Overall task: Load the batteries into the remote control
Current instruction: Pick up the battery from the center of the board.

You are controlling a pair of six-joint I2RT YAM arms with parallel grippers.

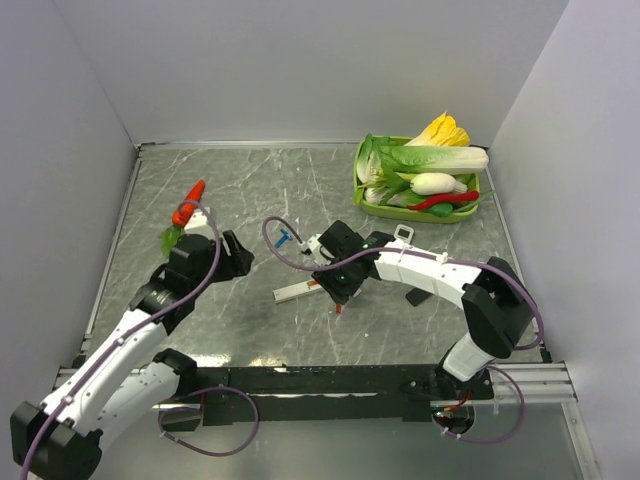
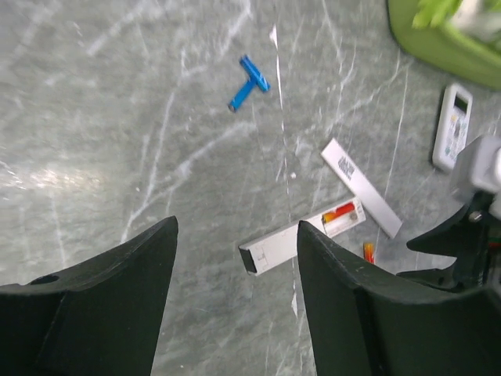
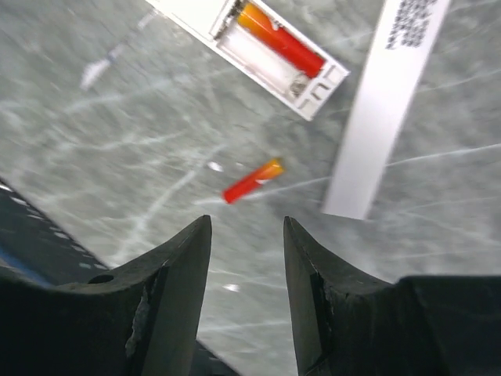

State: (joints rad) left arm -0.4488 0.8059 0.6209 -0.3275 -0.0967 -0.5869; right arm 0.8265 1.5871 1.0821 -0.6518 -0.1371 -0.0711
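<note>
The remote control lies flat near the middle of the grey marbled table, back side up, with its battery compartment uncovered. A seated battery, red-orange, rests lengthwise in one slot of that compartment, and the slot beside it shows bare white plastic. The back cover, a slim white strip with dark print on it, lies on the table at an angle just beside the compartment end of the remote; whether the two touch cannot be told. The loose battery lies on its side on the tabletop, apart from the remote on the side nearer the arm bases. It is just ahead of the right gripper, whose two black fingers stand parted with only the marbled surface between them, released and grasping nothing. The left gripper hangs to the left of the remote, facing its plain end. Its jaws are spread wide and likewise hold nothing. Farther back on the table lies a small blue T-shaped piece, well apart from the remote. A shorter white remote with buttons lies to the right, beyond the cover and near a green tray of toy vegetables in the far right corner. A toy carrot lies at the left side of the table, just beyond the left arm.
</note>
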